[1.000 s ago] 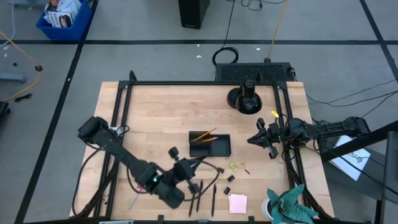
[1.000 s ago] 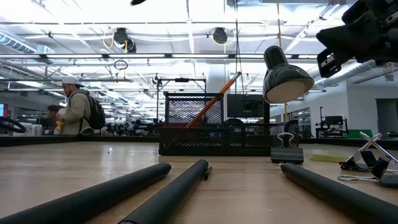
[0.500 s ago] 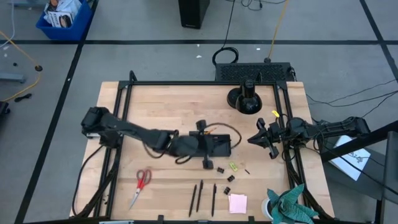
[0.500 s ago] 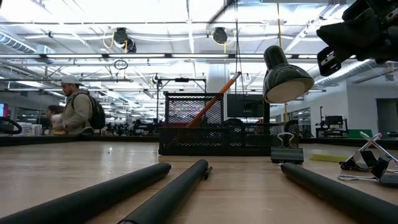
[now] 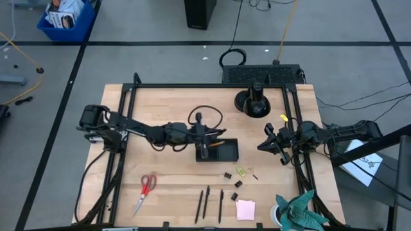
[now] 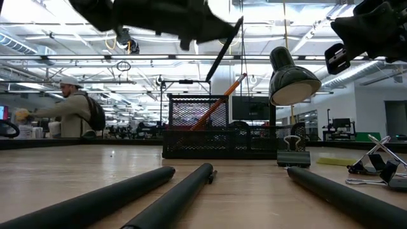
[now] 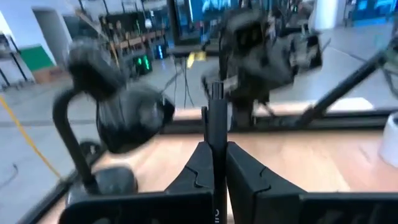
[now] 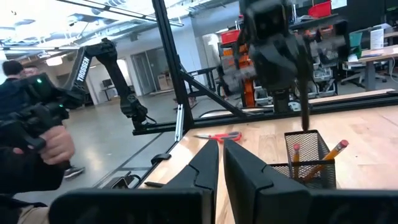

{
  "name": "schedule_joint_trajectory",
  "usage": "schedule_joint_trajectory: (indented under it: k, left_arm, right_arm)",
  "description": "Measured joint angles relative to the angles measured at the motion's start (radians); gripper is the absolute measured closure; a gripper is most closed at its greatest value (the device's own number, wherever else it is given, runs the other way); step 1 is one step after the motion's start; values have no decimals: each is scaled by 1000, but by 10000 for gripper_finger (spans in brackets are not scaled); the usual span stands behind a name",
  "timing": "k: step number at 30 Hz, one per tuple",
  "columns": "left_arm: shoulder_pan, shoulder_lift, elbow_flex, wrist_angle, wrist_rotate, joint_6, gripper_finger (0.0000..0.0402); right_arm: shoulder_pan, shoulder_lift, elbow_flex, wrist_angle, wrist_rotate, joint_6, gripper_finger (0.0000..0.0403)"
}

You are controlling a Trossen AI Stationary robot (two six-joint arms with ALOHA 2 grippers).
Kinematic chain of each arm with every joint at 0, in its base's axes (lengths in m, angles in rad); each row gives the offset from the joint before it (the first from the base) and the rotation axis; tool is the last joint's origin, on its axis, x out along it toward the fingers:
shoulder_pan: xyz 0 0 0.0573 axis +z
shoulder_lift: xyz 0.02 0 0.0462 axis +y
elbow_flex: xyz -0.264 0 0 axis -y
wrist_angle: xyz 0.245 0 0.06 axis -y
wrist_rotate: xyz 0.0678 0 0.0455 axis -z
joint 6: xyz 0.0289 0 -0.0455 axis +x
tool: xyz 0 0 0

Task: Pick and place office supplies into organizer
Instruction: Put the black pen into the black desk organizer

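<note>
Left gripper [image 5: 203, 146] over the left end of the organizer [image 5: 226, 153], fingers pinching a black pen [image 7: 216, 134]. From the left wrist the pen stands up between the two closed fingers [image 7: 198, 167]. In the low view the pen [image 6: 224, 44] hangs tilted above the mesh cup of the organizer [image 6: 219, 137], tip clear of the rim.

Organizer sits mid-table, long side across. One orange pencil [image 5: 211, 137] leans out of its left end; low view shows it slanting up out of the mesh cup [image 6: 218, 102]. Right wrist shows two pencils in the cup [image 8: 310, 158], one upright [image 8: 296, 152], one leaning [image 8: 331, 152].

Right gripper [image 5: 270, 142] idle at the right table edge, well apart from the organizer, fingers [image 8: 205, 165] pressed nearly together, nothing between them.

Still on the table, near edge:
- scissors [image 5: 146, 188], left of the pens
- three pens [image 5: 209, 203] lying roughly parallel
- binder clips [image 5: 228, 174], between organizer and pens; one more [image 5: 236, 183] just beside
- yellow-green piece [image 5: 241, 171], just right of the clips
- pink pad [image 5: 245, 209], right of the pens
- teal plant in a white pot at the near right corner

Lamp base [image 5: 252, 102] at the far side; lamp head [image 6: 291, 79] in the low view. Person [image 6: 75, 113] in the room behind
</note>
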State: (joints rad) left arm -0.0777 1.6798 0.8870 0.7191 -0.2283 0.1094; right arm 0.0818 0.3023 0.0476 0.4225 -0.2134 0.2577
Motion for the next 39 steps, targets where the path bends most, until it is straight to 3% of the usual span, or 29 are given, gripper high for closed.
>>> schedule_joint_trajectory:
  k: [7, 13, 18, 27, 39]
  left_arm:
    - [52, 3, -81, -5, 43, -39, 381]
    - [51, 3, -142, -2, 48, -83, 394]
    - [41, 3, -196, 76, 44, -94, 381]
    - [19, 5, -201, 97, 18, -125, 394]
    - [17, 120, -188, 127, 9, -163, 369]
  right_arm:
    - [0, 2, 0, 12, 1, -8, 383]
    - [0, 2, 0, 34, 3, -15, 383]
    - [0, 2, 0, 46, 5, -16, 383]
    - [-1, 2, 0, 54, 40, -32, 383]
    - [-1, 2, 0, 76, 56, -34, 383]
